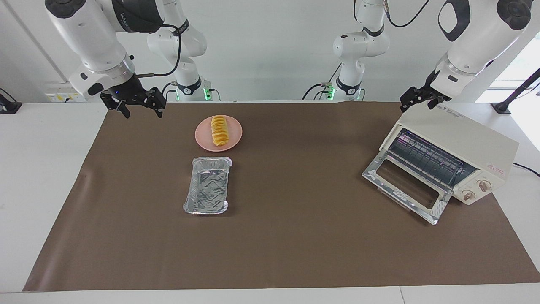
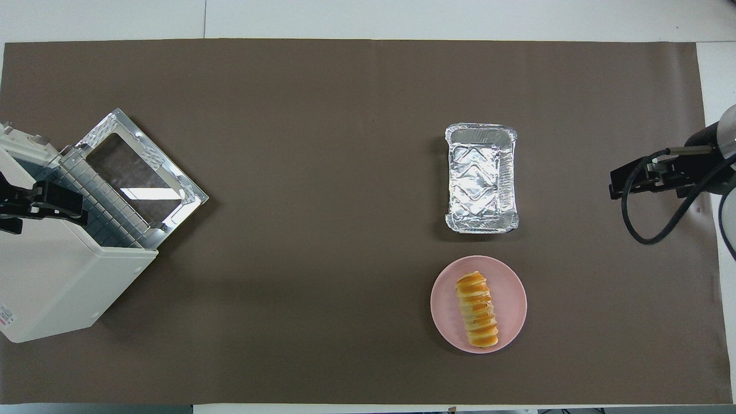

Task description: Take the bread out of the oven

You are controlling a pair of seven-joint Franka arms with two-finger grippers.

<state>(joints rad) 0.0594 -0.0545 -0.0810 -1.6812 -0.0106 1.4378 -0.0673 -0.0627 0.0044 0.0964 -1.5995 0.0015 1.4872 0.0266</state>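
The bread (image 1: 219,130) (image 2: 477,310), a ridged golden loaf, lies on a round pink plate (image 1: 234,131) (image 2: 512,287) toward the right arm's end of the table. The cream oven (image 1: 464,137) (image 2: 52,276) stands at the left arm's end with its glass door (image 1: 406,186) (image 2: 141,172) folded down; its wire rack is bare. My right gripper (image 1: 142,112) (image 2: 648,178) hangs open and empty over the right arm's end of the mat, apart from the plate. My left gripper (image 1: 417,103) (image 2: 35,205) waits open above the oven's top.
A crinkled silver foil tray (image 1: 212,161) (image 2: 480,127) sits empty, farther from the robots than the plate. A brown mat (image 1: 295,236) covers the table. The oven's two knobs (image 1: 476,190) face away from the robots.
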